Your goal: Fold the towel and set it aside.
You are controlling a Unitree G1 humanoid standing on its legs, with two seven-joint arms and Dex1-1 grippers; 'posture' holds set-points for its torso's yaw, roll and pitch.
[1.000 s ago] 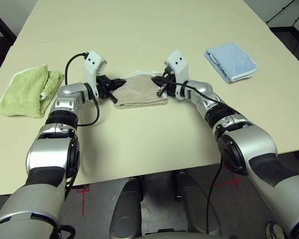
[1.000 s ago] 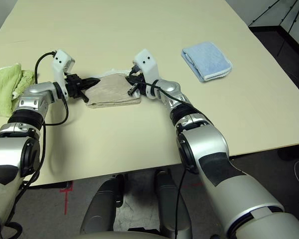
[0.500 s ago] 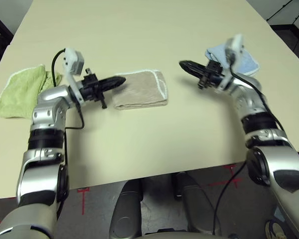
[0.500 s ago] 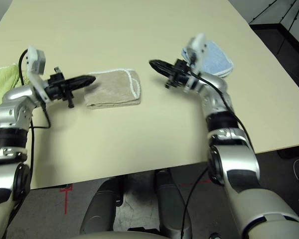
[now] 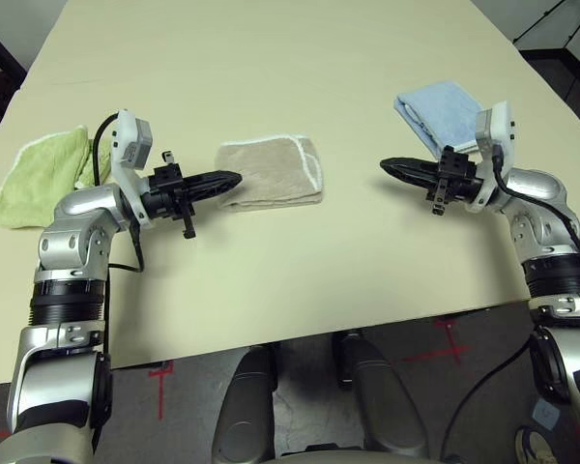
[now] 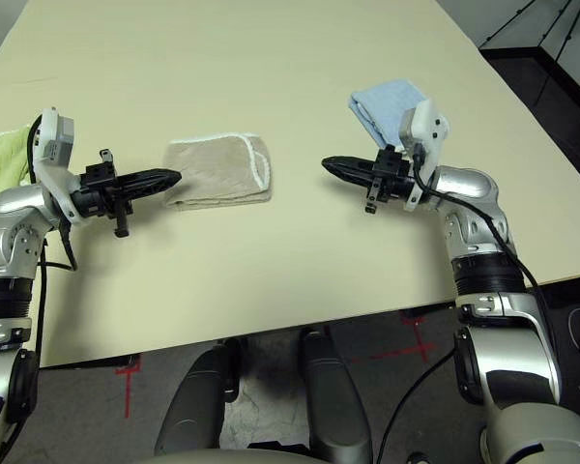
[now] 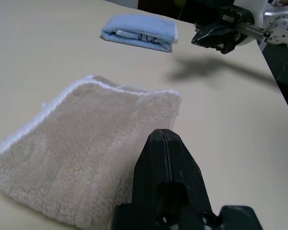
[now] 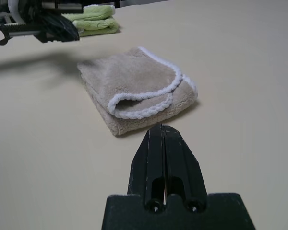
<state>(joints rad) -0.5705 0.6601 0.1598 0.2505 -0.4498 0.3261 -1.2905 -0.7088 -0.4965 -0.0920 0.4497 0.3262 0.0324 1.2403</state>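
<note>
The beige-tan towel with white stitched edging lies folded on the table, between my two arms. My left gripper is shut and empty, its tip hovering at the towel's left edge without holding it. In the left wrist view its shut fingers point over the towel. My right gripper is shut and empty, well to the right of the towel. The right wrist view shows the towel beyond my shut gripper.
A folded lime-green towel lies at the table's left edge. A folded light blue towel lies at the right, just behind my right wrist. The cream table has bare surface in front of the beige towel.
Both grippers have let go of the towel and drawn apart, the left to the left, the right far to the right. The towel now lies folded and free.
</note>
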